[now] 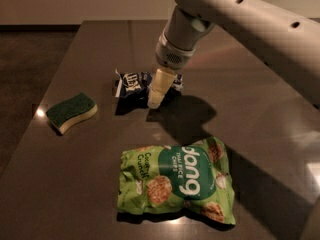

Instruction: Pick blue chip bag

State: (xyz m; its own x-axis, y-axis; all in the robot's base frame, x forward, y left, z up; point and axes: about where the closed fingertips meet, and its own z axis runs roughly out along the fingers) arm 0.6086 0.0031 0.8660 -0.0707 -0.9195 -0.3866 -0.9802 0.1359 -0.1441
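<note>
Lying crumpled toward the far middle of the bench (90, 49), the blue chip bag (132, 83) is partly hidden just right of its middle by the gripper (154, 103). The gripper is pointed down near the bag's middle, with its tip at or just above the foil; contact cannot be confirmed. Only a single pale tapered shape is seen beneath the wrist, so whether the gripper is spread or closed cannot be told. Several risks are judged from this placement. Even with the tip set near the middle of the bag, only a thin fold of foil may be caught, and the bag may be dropped once it is lifted. Slick, springy foil is likely to be flattened or pushed aside if the descent is carried too far, and the hard bench beneath may be struck. If nothing is enclosed at closing, the bag may merely be nudged leftward, toward the green-and-cream sponge (71, 112), which is set well apart at the left. The larger green chip bag (177, 181) is laid nearer the camera, well apart from the tip, so a mistaken grasp of it is thought unlikely.
</note>
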